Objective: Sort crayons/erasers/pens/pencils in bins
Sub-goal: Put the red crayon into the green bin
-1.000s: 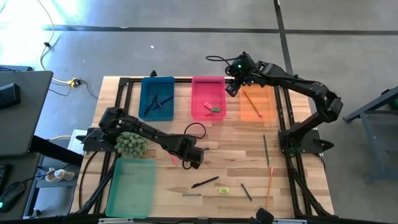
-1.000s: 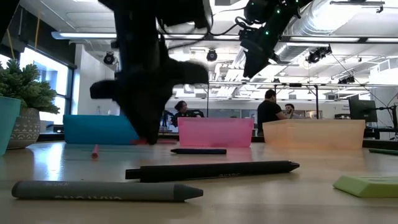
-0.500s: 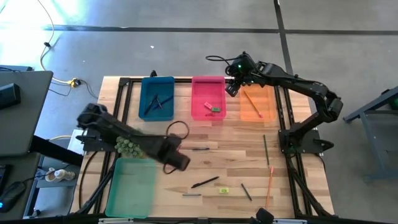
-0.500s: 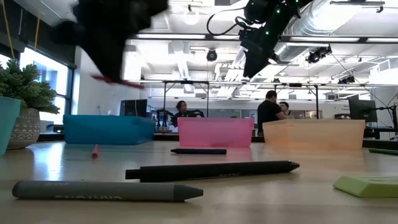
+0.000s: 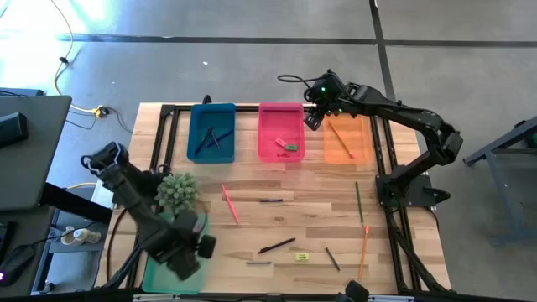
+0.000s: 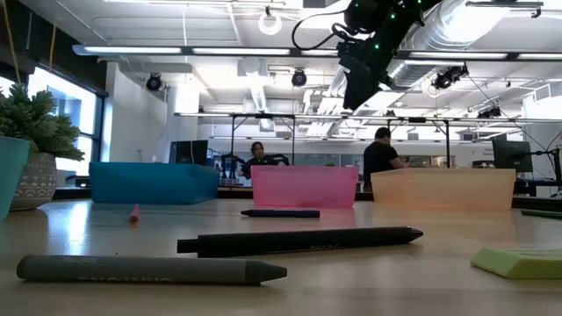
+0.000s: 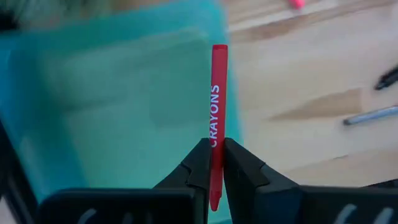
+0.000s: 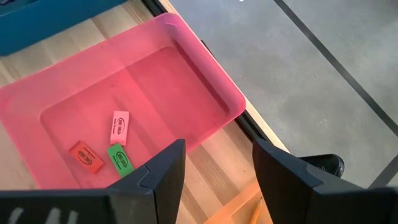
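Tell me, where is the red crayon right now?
The left gripper is pinching the red crayon, holding it over the light green bin at the table's front left, beside the potted plant.

Left gripper [image 7: 216, 163] pinching a red crayon [image 7: 217, 118] upright between its fingers, over the green bin's [image 7: 112, 118] edge
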Action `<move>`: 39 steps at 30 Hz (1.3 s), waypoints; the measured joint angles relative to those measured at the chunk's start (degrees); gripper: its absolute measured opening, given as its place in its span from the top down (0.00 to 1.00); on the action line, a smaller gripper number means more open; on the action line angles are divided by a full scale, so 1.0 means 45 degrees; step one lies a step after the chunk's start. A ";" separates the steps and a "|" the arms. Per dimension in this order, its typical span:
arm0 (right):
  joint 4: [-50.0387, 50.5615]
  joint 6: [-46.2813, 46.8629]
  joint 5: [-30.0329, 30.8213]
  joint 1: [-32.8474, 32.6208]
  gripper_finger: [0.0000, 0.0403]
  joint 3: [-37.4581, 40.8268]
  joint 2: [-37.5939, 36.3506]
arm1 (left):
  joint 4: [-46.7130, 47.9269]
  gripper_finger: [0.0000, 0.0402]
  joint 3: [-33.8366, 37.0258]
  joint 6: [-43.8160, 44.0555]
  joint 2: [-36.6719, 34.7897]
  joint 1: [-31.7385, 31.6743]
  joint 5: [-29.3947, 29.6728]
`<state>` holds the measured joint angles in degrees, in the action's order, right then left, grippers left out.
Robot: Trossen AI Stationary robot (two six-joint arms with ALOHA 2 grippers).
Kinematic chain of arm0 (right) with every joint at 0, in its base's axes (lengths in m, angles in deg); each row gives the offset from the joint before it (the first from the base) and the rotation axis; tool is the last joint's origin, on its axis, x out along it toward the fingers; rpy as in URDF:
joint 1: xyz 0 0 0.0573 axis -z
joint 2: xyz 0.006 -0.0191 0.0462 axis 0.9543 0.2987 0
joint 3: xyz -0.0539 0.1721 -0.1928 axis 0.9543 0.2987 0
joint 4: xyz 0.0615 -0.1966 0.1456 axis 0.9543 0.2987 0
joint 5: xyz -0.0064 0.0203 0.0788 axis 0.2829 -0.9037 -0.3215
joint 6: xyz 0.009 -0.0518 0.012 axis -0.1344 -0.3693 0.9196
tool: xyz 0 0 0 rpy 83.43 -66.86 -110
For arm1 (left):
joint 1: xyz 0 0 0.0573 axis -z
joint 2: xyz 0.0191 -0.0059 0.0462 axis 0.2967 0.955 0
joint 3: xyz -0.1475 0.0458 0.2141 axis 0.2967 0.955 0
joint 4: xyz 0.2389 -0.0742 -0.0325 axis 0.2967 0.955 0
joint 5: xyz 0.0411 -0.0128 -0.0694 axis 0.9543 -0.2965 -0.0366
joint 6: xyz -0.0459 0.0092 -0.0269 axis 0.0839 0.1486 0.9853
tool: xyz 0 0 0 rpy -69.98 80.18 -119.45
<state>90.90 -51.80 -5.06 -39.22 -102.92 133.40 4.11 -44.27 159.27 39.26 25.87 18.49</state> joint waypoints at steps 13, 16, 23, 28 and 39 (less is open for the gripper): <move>-0.0139 0.0112 -0.0007 0.0001 0.56 0.0000 0.0000 | -0.1280 0.95 0.1054 0.0570 0.0794 0.1170 -0.1364; -0.0109 0.0112 -0.0012 -0.0003 0.56 0.0000 0.0000 | -0.1927 0.95 0.1417 0.0576 0.1013 0.1051 -0.1446; 0.0080 0.0107 -0.0018 -0.0003 0.56 0.0000 0.0000 | -0.2749 0.95 0.2222 0.0593 0.1387 0.0831 -0.2195; 0.0951 -0.0027 -0.0670 0.0002 0.56 0.0000 0.0000 | -0.3080 0.95 0.2669 0.0676 0.1389 0.0831 -0.2278; 0.2982 -0.1371 -0.0716 -0.0003 0.56 0.0000 0.0000 | -0.3087 0.81 0.2671 0.0443 0.1389 0.0696 -0.2532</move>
<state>104.32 -57.97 -8.28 -39.23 -102.92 133.40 -9.78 -32.24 161.27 45.51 29.01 7.09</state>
